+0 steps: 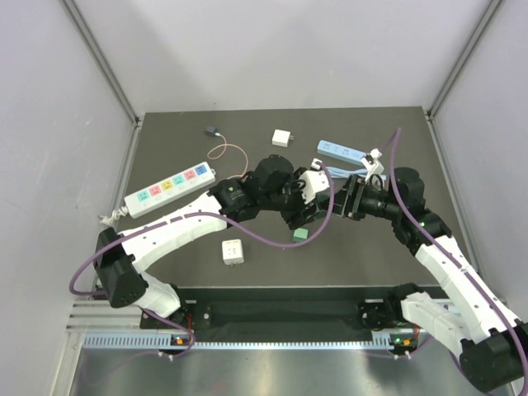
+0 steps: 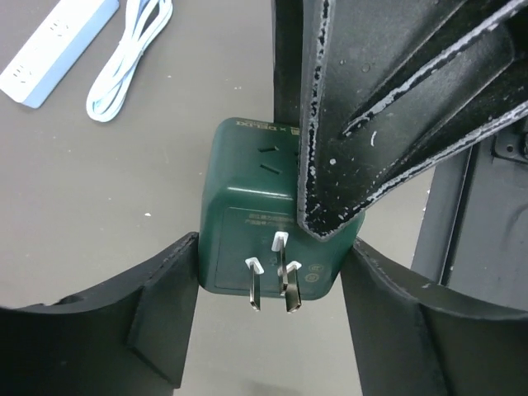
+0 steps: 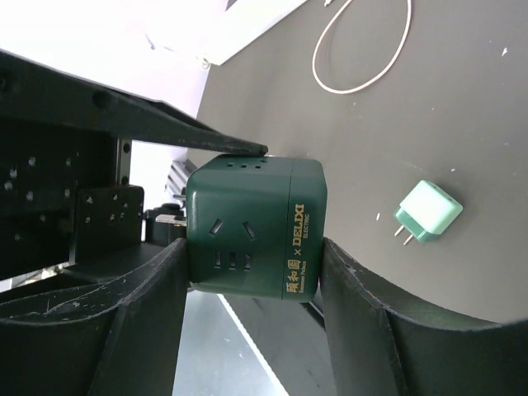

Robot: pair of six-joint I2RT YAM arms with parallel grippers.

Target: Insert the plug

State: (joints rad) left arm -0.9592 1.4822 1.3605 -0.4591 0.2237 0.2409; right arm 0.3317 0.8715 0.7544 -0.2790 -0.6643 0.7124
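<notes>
The plug is a dark green cube (image 2: 239, 190) with metal prongs (image 2: 271, 285) on one face and socket holes on another (image 3: 239, 214). It hangs in the air above the table. My right gripper (image 3: 252, 247) is shut on it, with a finger on each side. My left gripper (image 2: 272, 247) is round the same cube from the prong side, and both its pads are closing on the cube's sides. One right finger (image 2: 371, 124) crosses the cube in the left wrist view. In the top view the two grippers meet over the table's middle and hide the cube.
A white power strip with coloured sockets (image 1: 169, 190) lies at the left. A light blue strip (image 1: 342, 151) with a coiled cable (image 2: 132, 49) lies at the back right. A small light green plug (image 1: 300, 235), a white cube (image 1: 233, 252), a white adapter (image 1: 283, 138) and a black adapter (image 1: 212, 129) lie about.
</notes>
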